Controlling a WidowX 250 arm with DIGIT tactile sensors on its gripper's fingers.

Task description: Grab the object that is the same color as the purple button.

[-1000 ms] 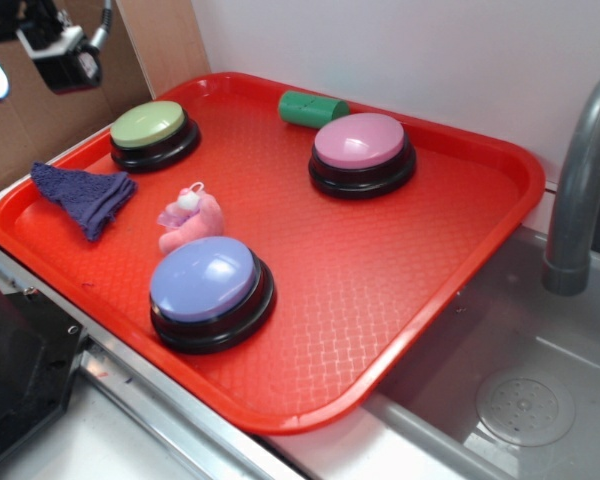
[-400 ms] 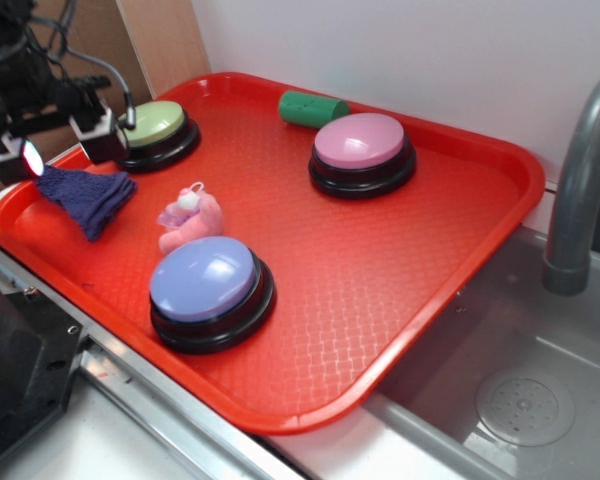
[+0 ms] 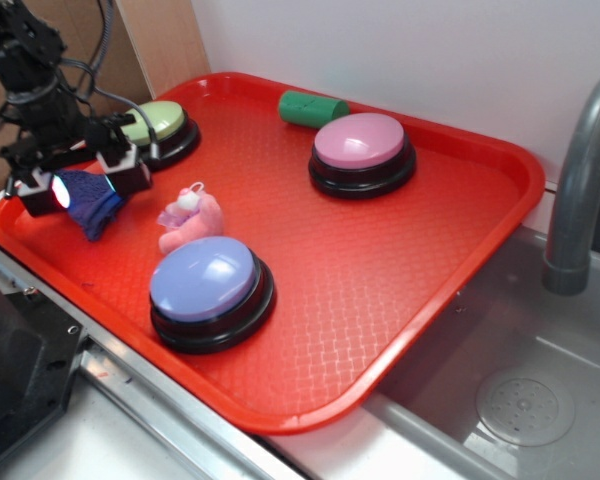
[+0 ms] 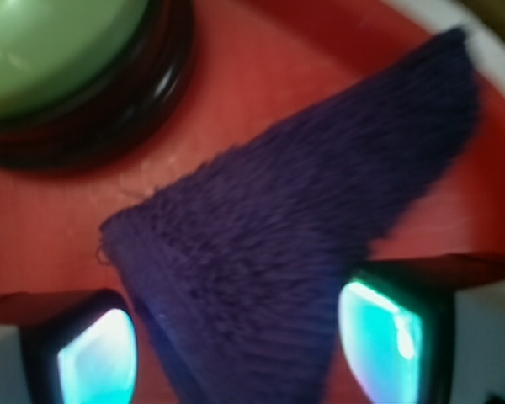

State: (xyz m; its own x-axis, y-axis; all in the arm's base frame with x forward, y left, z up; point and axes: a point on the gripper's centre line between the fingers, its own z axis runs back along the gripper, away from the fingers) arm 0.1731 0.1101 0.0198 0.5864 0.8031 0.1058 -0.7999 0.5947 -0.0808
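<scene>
The small dark purple-blue knitted cloth [image 3: 92,200] lies on the red plastic tray [image 3: 380,290] at about nine o'clock, close to the tray's left rim; my black gripper [image 3: 80,188] is down over it, jaws apart, one glowing pad on each side of the fabric; in the wrist view the ribbed cloth [image 4: 295,244] runs as a long triangle between my two lit fingertips [image 4: 97,358], its narrow tip reaching toward one o'clock; I am straddling it, not clamped on it; whether the pads touch the fabric I cannot tell; the green-topped round button on a black base [image 3: 160,128] sits just beyond the cloth at eleven o'clock, and the wrist view shows its dome [image 4: 59,46] at ten o'clock, apart from the cloth; the small pink plush toy [image 3: 190,218] rests just right of my gripper; the big lavender-domed push button with a black base [image 3: 210,292] stands at seven o'clock on the tray, touching or nearly touching the toy; the pink-topped button [image 3: 362,152] sits toward one o'clock, the green cylinder [image 3: 312,108] behind it at twelve; a grey faucet [image 3: 580,190] rises at three o'clock, beyond the tray's edge.
</scene>
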